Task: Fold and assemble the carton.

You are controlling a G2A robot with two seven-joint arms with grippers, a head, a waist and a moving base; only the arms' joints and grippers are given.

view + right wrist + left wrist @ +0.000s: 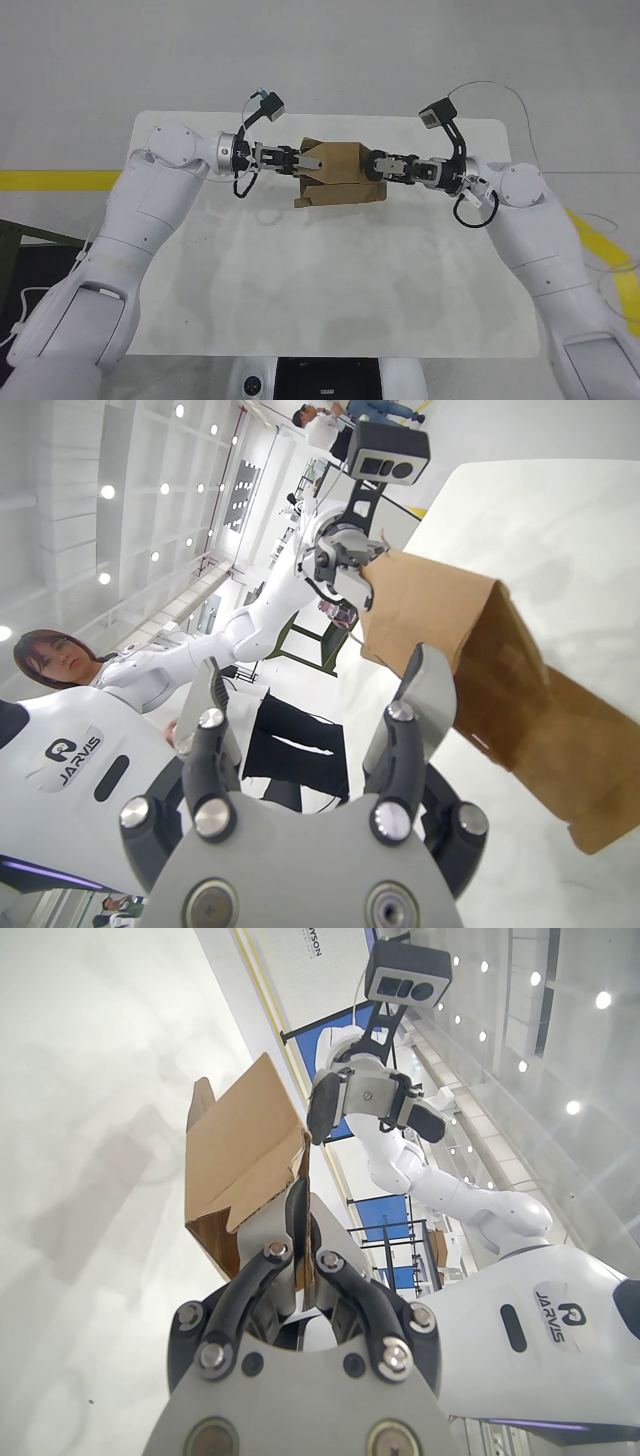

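The left gripper (pixel 308 160) is clenched on one wall edge of the carton (pixel 342 172) (brown, half opened, with loose flaps). The carton is over the far middle of the white table (pixel 350 290). At its other end, the right gripper (pixel 374 166) has its fingers spread, with one finger against the cardboard.

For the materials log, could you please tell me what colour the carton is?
Plain brown cardboard; the carton shows best in the right wrist view.
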